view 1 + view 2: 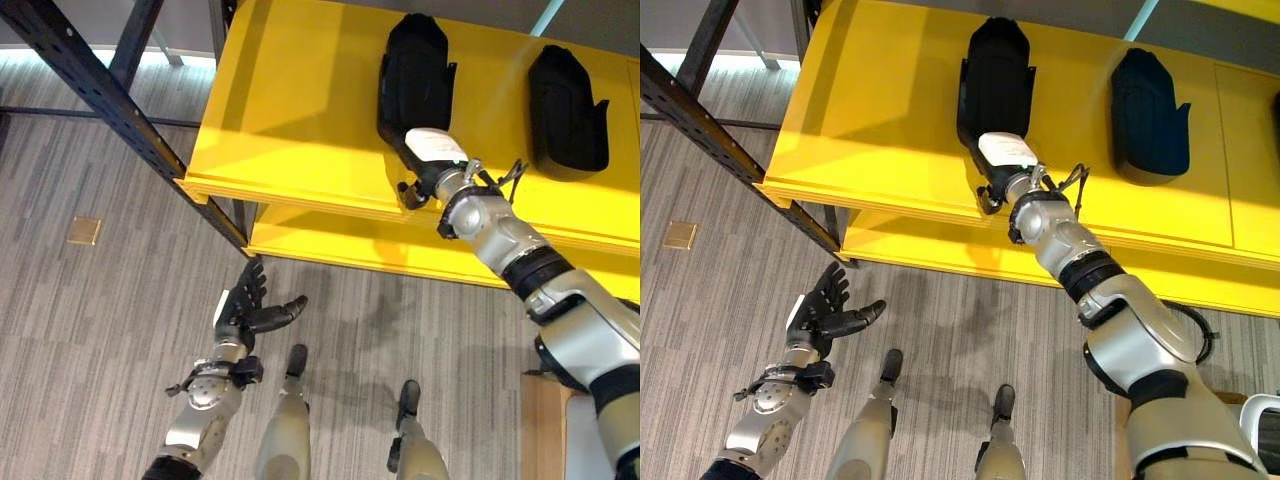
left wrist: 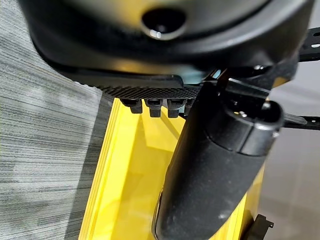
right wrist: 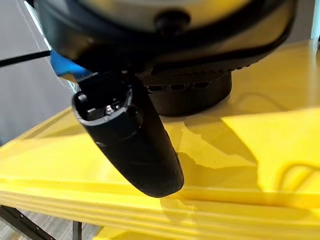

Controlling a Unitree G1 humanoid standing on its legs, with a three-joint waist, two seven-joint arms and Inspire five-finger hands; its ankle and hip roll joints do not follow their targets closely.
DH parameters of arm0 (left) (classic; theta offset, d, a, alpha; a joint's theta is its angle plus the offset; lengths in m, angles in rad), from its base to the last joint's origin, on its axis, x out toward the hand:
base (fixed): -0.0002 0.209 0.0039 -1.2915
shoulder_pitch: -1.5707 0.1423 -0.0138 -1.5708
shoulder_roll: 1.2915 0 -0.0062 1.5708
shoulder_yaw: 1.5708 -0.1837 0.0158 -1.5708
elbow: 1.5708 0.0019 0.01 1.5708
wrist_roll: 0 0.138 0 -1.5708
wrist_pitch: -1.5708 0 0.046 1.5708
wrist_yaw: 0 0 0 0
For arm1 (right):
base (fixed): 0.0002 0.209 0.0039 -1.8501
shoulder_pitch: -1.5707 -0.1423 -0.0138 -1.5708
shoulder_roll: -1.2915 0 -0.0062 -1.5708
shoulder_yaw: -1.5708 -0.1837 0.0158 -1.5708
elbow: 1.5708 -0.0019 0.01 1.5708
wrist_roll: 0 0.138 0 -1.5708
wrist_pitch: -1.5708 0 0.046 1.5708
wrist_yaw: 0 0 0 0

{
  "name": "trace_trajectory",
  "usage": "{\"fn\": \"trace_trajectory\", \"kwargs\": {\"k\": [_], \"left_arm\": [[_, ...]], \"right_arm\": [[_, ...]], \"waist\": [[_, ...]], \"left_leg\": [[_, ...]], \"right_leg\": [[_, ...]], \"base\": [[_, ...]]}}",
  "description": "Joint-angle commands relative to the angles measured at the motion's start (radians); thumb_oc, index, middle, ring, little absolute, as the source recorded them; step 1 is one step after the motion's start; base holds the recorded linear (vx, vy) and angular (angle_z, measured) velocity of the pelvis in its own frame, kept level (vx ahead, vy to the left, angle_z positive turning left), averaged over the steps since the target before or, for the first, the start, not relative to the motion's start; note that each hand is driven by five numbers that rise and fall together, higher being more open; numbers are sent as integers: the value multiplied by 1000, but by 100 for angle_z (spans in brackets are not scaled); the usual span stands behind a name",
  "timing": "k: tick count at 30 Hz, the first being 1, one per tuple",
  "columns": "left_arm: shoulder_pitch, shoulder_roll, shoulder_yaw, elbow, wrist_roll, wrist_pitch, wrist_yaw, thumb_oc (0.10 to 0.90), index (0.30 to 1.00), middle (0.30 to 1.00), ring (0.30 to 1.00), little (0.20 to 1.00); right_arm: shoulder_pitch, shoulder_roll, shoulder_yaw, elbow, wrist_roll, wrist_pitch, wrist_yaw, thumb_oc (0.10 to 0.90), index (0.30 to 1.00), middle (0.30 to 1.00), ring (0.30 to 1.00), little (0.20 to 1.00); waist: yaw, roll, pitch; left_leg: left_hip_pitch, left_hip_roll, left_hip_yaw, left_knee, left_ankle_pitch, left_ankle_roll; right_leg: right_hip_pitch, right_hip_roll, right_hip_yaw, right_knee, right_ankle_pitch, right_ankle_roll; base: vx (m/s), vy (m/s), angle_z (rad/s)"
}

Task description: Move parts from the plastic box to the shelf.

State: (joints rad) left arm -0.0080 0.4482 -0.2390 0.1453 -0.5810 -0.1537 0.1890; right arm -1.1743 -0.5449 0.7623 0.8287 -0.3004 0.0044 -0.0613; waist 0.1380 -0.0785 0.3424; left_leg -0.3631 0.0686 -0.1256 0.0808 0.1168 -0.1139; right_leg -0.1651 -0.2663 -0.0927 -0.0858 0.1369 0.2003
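The right arm reaches up and forward over the front edge of the glossy yellow shelf point(image 1: 300, 90), its dark right hand point(image 1: 428, 160) lying on the near end of a black moulded plastic part point(image 1: 415, 70) that rests flat on the shelf's top board. From the head views the hand covers the part's near end; its wrist view shows the thumb free above the yellow board and the fingers laid over the part, but I cannot tell whether they grip it. A second black moulded part point(image 1: 568, 110) lies on the same board, well apart from the first, toward the robot's right. The left arm hangs low in front of the shelf, below its front edge, with the dark left hand point(image 1: 245, 305) held over the grey striped carpet floor point(image 1: 90, 330), fingers spread and straight, holding nothing.
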Motion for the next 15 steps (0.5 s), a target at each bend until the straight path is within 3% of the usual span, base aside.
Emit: {"fn": "trace_trajectory", "kwargs": {"k": [1,15], "left_arm": [[-24,18,44,-92,34,-79,1,900,1000,1000,1000,1000],[-16,23,54,-89,35,-72,-4,900,1000,1000,1000,1000]], "right_arm": [[-8,-26,-23,-69,52,-27,-5,900,1000,1000,1000,1000],[38,-33,-51,-113,93,-27,8,900,1000,1000,1000,1000]], "waist": [[1,-32,-21],[-5,-38,-29]], "left_leg": [[27,-17,51,-4,-51,68],[36,-15,52,2,-56,68]], "right_leg": [[46,-4,-4,64,-27,-22],[53,-2,-1,72,-33,-24]], "base": [[0,0,0],[0,0,0]]}}
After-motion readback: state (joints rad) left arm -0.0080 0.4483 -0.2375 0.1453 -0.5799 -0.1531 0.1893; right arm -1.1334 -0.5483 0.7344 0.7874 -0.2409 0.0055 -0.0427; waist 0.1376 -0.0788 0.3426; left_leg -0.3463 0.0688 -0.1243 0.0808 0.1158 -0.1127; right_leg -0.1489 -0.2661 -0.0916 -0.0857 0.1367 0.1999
